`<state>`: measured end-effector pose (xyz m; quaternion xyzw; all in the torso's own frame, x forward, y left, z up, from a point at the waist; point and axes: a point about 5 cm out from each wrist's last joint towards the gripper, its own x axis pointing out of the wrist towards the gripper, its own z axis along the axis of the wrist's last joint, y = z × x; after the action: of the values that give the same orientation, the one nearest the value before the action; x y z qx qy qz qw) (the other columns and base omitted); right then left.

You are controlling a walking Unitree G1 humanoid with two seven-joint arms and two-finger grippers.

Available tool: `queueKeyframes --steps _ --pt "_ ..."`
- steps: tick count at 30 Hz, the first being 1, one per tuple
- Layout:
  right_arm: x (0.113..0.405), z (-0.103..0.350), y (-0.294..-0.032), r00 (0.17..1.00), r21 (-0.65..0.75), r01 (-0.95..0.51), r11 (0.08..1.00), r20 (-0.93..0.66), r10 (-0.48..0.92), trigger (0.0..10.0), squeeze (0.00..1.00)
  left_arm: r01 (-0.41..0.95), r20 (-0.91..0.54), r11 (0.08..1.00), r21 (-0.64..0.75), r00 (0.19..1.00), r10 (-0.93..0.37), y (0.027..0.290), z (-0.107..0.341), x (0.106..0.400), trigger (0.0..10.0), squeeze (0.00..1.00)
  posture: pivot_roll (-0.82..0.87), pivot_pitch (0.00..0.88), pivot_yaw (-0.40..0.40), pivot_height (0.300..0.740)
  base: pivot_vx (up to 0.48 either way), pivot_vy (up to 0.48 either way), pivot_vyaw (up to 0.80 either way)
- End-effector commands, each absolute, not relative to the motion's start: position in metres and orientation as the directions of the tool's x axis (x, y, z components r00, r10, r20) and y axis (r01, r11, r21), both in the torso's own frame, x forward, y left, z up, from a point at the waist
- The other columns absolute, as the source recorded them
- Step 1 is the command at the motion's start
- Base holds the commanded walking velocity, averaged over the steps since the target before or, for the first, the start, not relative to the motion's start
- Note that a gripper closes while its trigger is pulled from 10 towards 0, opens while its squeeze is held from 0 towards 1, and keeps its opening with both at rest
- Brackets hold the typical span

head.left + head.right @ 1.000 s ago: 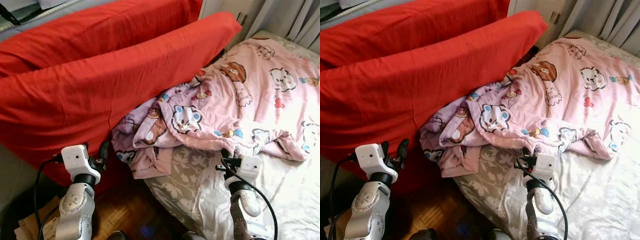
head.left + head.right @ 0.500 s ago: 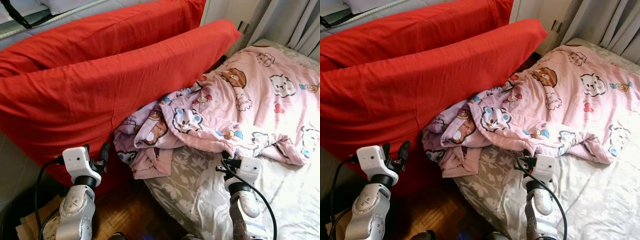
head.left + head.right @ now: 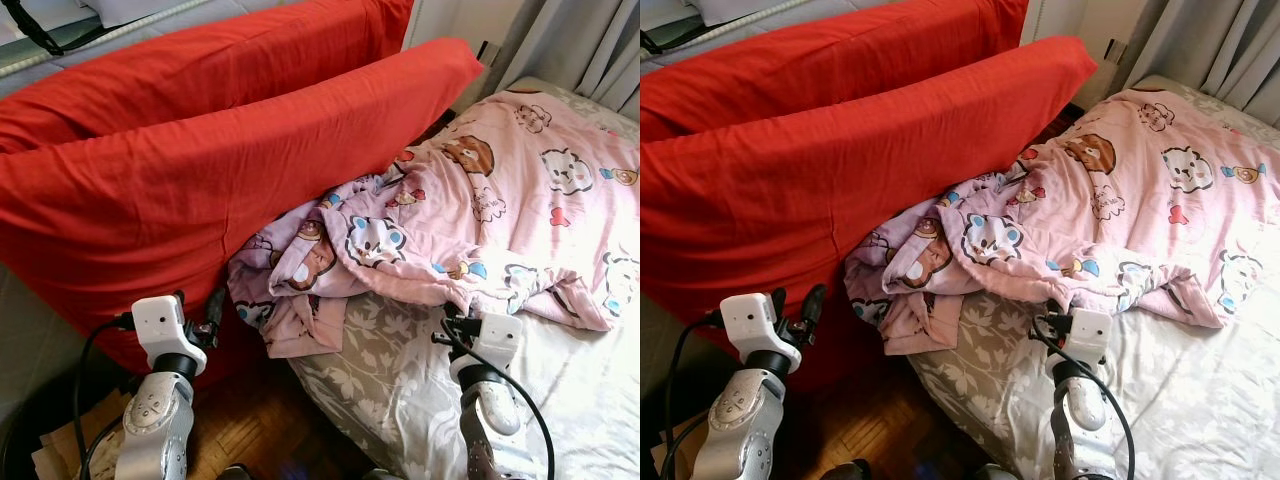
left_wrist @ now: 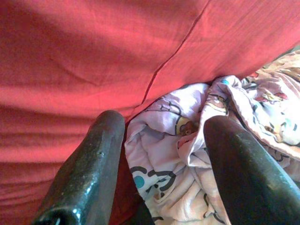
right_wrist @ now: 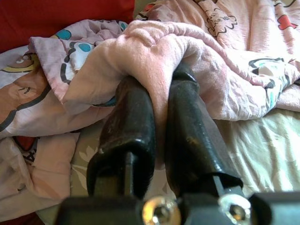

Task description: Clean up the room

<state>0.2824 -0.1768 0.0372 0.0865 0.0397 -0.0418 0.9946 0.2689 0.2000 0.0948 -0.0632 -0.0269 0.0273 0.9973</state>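
While the right gripper point(image 5: 157, 101) pinches a thick fold of the pink blanket point(image 3: 500, 200) – left gripper point(image 4: 164, 154) spread, idle – that fold could probably slip free under any pull.

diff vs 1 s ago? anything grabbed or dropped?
Nothing grabbed or dropped. The right gripper stays shut on the pink blanket's edge; the left gripper still hovers open by the red cushion. The small frame shift looks like head motion; the blanket lies as before.

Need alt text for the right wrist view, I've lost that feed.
The right end effector is shut on a fold of the pink cartoon-print blanket, pinched between its two black fingers. The blanket lies bunched over a grey floral bedsheet, with a red cushion behind.
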Motion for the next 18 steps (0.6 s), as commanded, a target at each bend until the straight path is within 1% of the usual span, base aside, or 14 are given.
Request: queueKeyframes --steps 1,2,6,18 --pt "0.279 0.036 -0.18 0.992 0.165 0.1 0.981 -0.09 -0.086 10.0 0.0 -0.048 0.048 0.991 -0.126 0.997 0.054 0.2 0.094 0.265 10.0 0.0 0.1 0.209 -0.069 0.74 0.0 0.0 0.0" --pt "0.279 0.036 -0.18 0.992 0.165 0.101 0.981 -0.088 -0.088 10.0 0.0 -0.048 0.048 0.991 -0.126 0.997 0.054 0.2 0.093 0.265 10.0 0.0 0.1 0.209 -0.07 0.74 0.0 0.0 0.0" --pt "0.28 0.039 -0.184 0.992 0.148 0.113 0.983 -0.077 -0.103 10.0 0.0 -0.047 0.047 0.991 -0.121 0.997 0.053 0.2 0.093 0.264 10.0 0.0 0.1 0.209 -0.072 0.74 -0.244 0.0 0.0" --pt "0.279 0.042 -0.192 0.99 0.131 0.134 0.982 -0.061 -0.126 10.0 0.0 -0.025 0.053 0.993 -0.114 0.998 0.031 0.197 0.094 0.266 10.0 0.0 0.09 0.193 -0.064 0.74 -0.267 0.0 0.0"
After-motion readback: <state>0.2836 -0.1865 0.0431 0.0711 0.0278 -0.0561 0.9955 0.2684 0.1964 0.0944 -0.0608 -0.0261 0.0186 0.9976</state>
